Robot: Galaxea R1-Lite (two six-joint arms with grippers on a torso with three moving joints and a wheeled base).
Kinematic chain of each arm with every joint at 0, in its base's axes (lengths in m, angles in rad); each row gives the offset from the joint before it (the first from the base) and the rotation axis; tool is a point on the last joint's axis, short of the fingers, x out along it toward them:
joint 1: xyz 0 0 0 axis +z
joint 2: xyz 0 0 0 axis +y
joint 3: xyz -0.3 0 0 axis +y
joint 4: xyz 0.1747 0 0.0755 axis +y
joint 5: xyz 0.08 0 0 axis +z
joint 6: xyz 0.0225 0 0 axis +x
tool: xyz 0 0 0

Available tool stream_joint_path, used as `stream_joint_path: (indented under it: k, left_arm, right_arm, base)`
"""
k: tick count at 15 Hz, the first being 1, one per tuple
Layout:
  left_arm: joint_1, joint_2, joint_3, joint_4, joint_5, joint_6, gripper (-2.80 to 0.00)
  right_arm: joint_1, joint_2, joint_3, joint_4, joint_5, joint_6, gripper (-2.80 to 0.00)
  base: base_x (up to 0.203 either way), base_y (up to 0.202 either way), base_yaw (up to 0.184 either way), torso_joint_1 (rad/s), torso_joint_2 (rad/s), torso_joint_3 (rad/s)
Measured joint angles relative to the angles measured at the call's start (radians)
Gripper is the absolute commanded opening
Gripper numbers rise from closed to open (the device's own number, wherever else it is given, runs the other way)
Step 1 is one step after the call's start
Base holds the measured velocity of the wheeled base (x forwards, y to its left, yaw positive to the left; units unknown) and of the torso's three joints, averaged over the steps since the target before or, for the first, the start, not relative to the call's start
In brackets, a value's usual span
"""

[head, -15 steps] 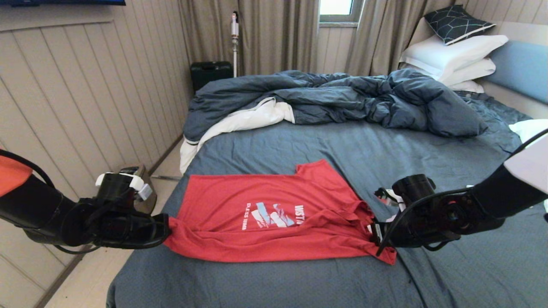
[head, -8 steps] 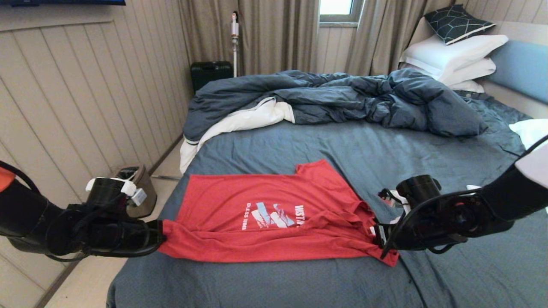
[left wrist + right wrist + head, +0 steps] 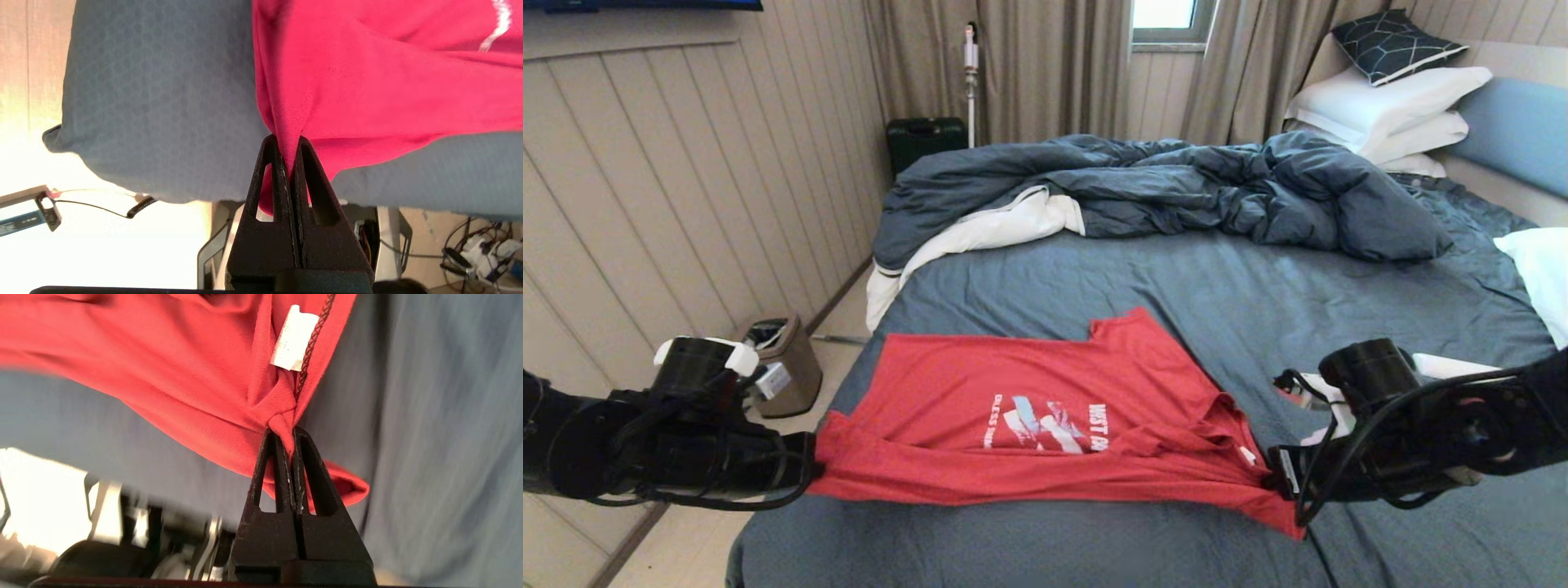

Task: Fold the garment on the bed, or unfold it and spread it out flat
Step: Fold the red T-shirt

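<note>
Slate-blue bed (image 3: 1176,278), red garment (image 3: 1045,425) stretched across its near edge.
Left gripper (image 3: 287,141) and right gripper (image 3: 282,433) each pinch an opposite end of it; rumpled duvet (image 3: 1160,188) lies behind.

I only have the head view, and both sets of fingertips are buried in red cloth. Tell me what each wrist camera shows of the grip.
Observer: The left gripper is shut on the garment, pinching a bunched fold of its edge between the fingers.
Operator: Now the right one.
Observer: The right gripper is shut on a twisted corner of the fabric, right beside the white neck label.
Operator: Tell me what lies under the left pinch.
Observer: The grip hangs near the corner of the bed, over the sheet rather than the floor.
</note>
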Motion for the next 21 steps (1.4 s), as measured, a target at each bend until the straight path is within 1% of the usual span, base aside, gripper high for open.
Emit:
stream_joint_path:
  k: [2,5,8,10,12,15,18,20,21]
  left_arm:
    - [0.000,-0.024,0.001,0.044,0.000,0.022,-2.80]
    - [0.000,-0.057,-0.008,0.102,0.001,0.061,-2.80]
    - [0.000,-0.089,-0.008,0.169,0.001,0.095,-2.80]
    - [0.000,-0.108,-0.008,0.211,0.001,0.108,-2.80]
    - [0.000,-0.123,0.001,0.221,0.000,0.120,-2.80]
    - [-0.001,-0.128,0.022,0.215,-0.005,0.117,-2.80]
    - [-0.001,-0.127,0.030,0.211,-0.039,0.115,-2.80]
    - [-0.001,-0.129,0.036,0.210,-0.042,0.116,-2.80]
    - [-0.001,-0.130,0.042,0.205,-0.042,0.116,0.00]
  right_arm:
    - [-0.007,-0.037,0.008,0.055,0.023,-0.030,-2.80]
    - [-0.011,-0.076,0.029,0.079,0.024,-0.052,-2.80]
    - [-0.019,-0.105,0.036,0.158,0.024,-0.099,-2.80]
    - [-0.022,-0.121,0.046,0.184,0.024,-0.120,-2.80]
    - [-0.024,-0.131,0.061,0.186,0.024,-0.130,-2.80]
    - [-0.029,-0.130,0.084,0.179,0.024,-0.142,-2.80]
    - [-0.036,-0.122,0.089,0.177,0.024,-0.142,-2.80]
    - [-0.037,-0.118,0.091,0.176,0.024,-0.142,-2.80]
    - [-0.037,-0.115,0.091,0.176,0.024,-0.142,0.00]
  base:
    - [0.000,0.000,0.000,0.000,0.00,0.000]
    - [0.000,0.000,0.000,0.000,0.00,0.000]
    - [0.000,0.000,0.000,0.000,0.00,0.000]
    - [0.000,0.000,0.000,0.000,0.00,0.000]
    - [0.000,0.000,0.000,0.000,0.00,0.000]
    - [0.000,0.000,0.000,0.000,0.00,0.000]
    - [0.000,0.000,0.000,0.000,0.00,0.000]
    - [0.000,0.000,0.000,0.000,0.00,0.000]
    - [0.000,0.000,0.000,0.000,0.00,0.000]
